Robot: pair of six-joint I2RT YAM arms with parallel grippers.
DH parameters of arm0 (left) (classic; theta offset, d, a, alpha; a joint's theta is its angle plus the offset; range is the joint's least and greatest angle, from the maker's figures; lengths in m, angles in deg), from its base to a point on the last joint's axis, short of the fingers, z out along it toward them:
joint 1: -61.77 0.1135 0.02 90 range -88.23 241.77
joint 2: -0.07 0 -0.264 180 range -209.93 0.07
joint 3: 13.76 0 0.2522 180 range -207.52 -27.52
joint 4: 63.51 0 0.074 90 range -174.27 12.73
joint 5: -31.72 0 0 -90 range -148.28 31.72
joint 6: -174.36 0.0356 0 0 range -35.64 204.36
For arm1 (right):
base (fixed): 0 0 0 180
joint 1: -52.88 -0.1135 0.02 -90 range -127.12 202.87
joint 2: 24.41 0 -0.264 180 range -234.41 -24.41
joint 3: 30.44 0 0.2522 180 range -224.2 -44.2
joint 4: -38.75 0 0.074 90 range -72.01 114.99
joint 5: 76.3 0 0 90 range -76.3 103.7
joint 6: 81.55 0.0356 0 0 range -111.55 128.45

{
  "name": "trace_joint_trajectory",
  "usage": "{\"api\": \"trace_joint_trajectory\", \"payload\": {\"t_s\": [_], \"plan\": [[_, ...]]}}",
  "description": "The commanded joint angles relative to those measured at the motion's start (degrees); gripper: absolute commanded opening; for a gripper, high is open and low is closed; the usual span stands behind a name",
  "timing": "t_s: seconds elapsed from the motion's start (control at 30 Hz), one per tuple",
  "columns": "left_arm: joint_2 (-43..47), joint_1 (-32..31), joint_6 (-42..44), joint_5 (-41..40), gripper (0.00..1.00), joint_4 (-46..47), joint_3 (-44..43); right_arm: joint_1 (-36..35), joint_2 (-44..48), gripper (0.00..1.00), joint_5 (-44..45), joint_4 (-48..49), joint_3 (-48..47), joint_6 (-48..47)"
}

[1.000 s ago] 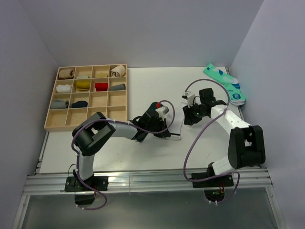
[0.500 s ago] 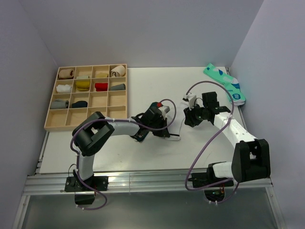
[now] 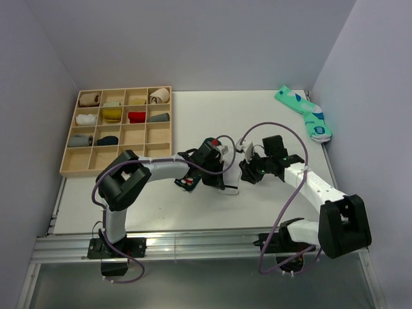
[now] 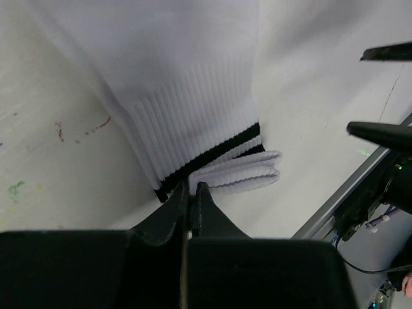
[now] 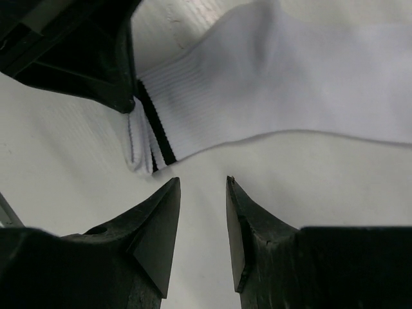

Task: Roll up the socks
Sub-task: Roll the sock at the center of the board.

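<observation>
Rolling has, by my reading, barely begun: the white sock (image 4: 187, 71) lies flat and unrolled on the worktop (image 3: 206, 116), between the two arms near the middle. No turn of fabric shows yet, only a second ribbed layer peeking out under the cuff. The left pincer (image 4: 191, 190) has its fingers drawn together on the cuff's edge, right at the black stripes, so it seems to grip the sock there. The right pincer (image 5: 201, 183) stands apart and empty, just beside the cuff's lower edge without touching it. The dark green sock (image 3: 187, 183) shows only as a dark patch with a red-and-white mark under the left arm; how it lies I cannot tell. The white sock's long axis runs from the cuff, which points toward the left wrist, away along its body. Both socks remain to be rolled.
</observation>
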Motion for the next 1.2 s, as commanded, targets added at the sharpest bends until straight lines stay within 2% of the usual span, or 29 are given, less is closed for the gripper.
{"api": "trace_joint_trajectory", "payload": {"t_s": [0.0,0.23,0.53,0.8,1.17], "plan": [[0.3,0.9,2.1,1.3,0.00,-10.3,0.7,-3.8,1.3,0.42,1.4,5.5,0.9,0.2],[-0.5,2.5,2.5,5.5,0.00,-10.8,0.9,-8.1,2.0,0.42,0.6,6.4,2.2,-0.8],[-2.2,4.6,2.0,12.4,0.00,-11.2,0.5,-14.9,9.3,0.43,1.2,9.7,7.9,-3.3],[-4.0,4.9,2.0,14.0,0.00,-11.8,-0.6,-17.5,10.5,0.44,0.4,9.3,10.9,-7.2],[-5.8,5.3,2.3,15.1,0.00,-12.9,-2.0,-24.1,11.4,0.44,4.0,13.1,13.6,-7.7]]}}
